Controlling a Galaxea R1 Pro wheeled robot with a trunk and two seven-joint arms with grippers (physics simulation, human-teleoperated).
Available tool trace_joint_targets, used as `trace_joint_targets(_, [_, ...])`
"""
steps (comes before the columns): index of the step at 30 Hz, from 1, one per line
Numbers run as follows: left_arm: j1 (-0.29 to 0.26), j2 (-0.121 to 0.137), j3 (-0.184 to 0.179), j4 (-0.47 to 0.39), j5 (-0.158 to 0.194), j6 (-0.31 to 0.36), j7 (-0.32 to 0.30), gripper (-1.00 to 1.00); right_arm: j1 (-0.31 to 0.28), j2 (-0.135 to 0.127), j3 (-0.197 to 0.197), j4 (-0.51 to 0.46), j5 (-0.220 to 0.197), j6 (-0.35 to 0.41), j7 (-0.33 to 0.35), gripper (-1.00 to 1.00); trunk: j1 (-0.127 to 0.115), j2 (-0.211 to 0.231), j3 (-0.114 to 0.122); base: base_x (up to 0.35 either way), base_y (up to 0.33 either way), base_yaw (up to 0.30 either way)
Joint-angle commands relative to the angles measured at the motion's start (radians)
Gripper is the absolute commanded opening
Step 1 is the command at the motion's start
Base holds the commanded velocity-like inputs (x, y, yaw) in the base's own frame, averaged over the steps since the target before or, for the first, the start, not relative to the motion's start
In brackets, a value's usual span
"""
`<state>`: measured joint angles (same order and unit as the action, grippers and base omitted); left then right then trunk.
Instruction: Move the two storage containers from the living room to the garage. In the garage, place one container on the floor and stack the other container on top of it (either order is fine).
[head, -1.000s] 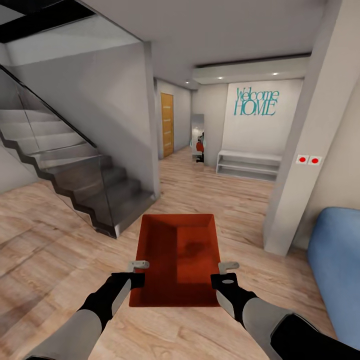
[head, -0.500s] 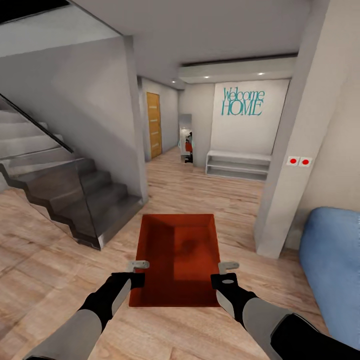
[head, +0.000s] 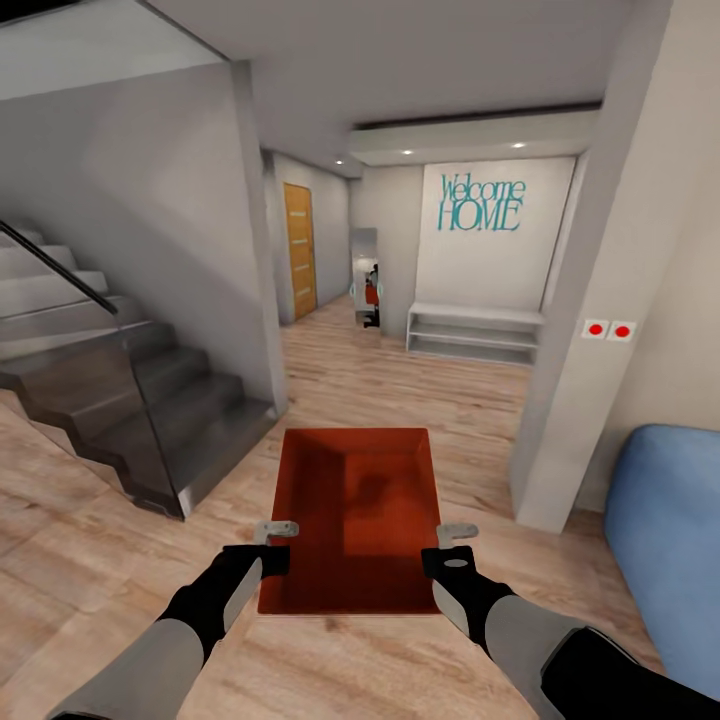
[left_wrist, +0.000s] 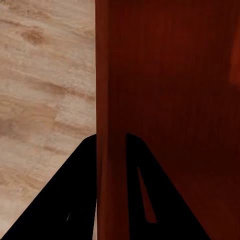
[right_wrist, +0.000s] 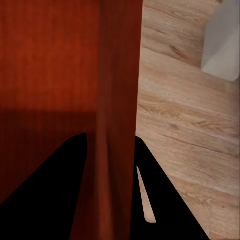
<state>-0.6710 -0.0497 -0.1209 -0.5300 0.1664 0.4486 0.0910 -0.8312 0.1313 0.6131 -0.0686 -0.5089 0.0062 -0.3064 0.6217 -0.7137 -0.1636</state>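
Above the light wood plank floor (head: 120, 560), a red-orange open-topped rectangular storage container (head: 355, 520) was held between both arms.

From the head camera, the left gripper (head: 272, 540) clamped the bin's left wall and the right gripper (head: 450, 545) its right wall, with a dark staircase (head: 130, 400) to the left, a white pillar (head: 565, 340) and a blue cushioned seat (head: 670, 530) to the right, and an orange-brown door (head: 298, 250) far ahead. From the left wrist camera, black fingers (left_wrist: 75, 200) straddled the container wall (left_wrist: 112, 150), gripping it. From the right wrist camera, black fingers (right_wrist: 165, 200) likewise pinched the container wall (right_wrist: 117, 125) over the planks.
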Motion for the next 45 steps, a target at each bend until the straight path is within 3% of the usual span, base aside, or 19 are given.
trace_joint_targets(1, [-0.001, -0.01, 0.004, -0.008, -0.027, -0.033, 0.013, -1.0, 0.0, 0.001, 0.008, 0.004, -0.025, -0.002, -0.087, -1.0, 0.001, -0.001, -0.002, 0.322, 0.0, 0.0])
trace_joint_targets(45, [-0.001, -0.009, 0.004, -0.008, -0.028, -0.033, 0.013, -1.0, -0.001, 0.001, 0.008, 0.004, -0.026, -0.002, -0.085, -1.0, 0.001, -0.001, -0.002, 0.322, 0.0, 0.0])
